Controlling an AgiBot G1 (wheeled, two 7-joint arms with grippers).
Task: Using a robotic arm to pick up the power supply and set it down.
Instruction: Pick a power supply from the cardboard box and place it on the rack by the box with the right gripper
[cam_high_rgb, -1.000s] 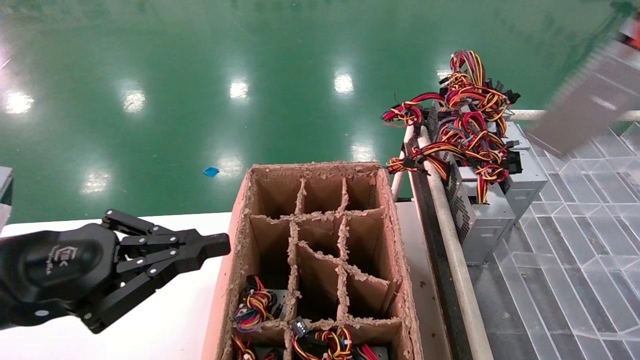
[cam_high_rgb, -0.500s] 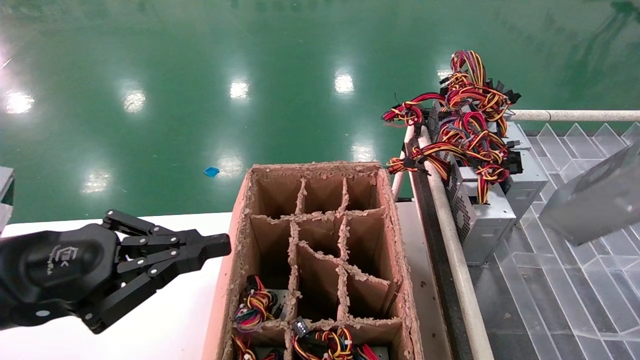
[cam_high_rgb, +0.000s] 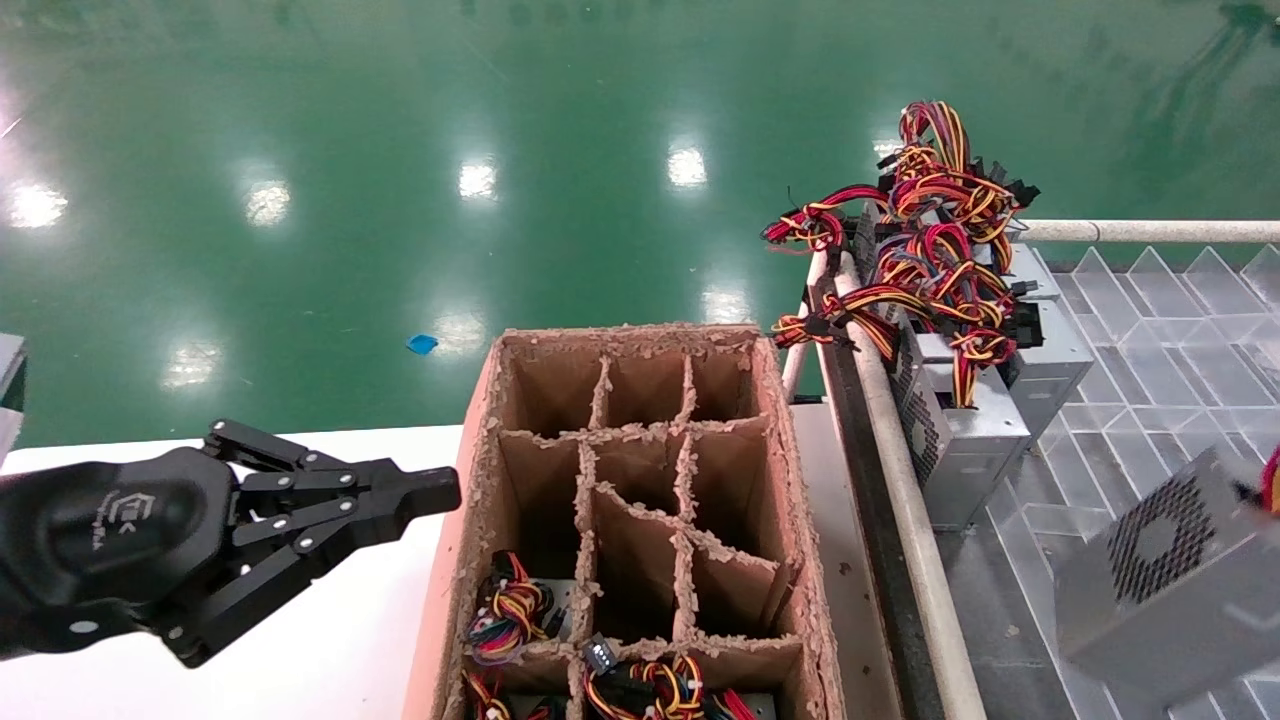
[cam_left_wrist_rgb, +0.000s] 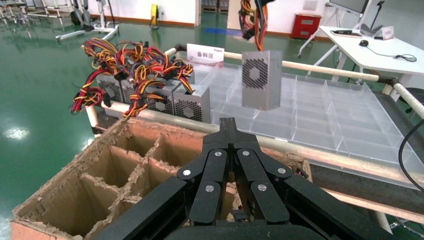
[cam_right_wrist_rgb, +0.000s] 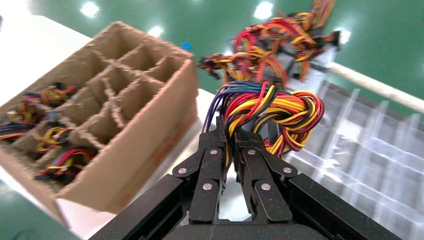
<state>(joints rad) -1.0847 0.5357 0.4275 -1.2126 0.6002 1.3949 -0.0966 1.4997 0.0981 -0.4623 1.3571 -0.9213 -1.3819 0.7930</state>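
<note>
Nearest us, our left gripper sits pressed together beside the cardboard box wall. Our right gripper pinches the wire bundle; the power supply hangs tilted above open clear tray compartments, apart from the row of grey boxes.

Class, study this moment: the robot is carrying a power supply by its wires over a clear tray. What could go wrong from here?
1. The right tool grips only the wire bundle, so the power supply hangs tilted and could swing or slip.
2. It might land askew across the clear tray's dividers.
3. Its wires could snag the placed units.
</note>
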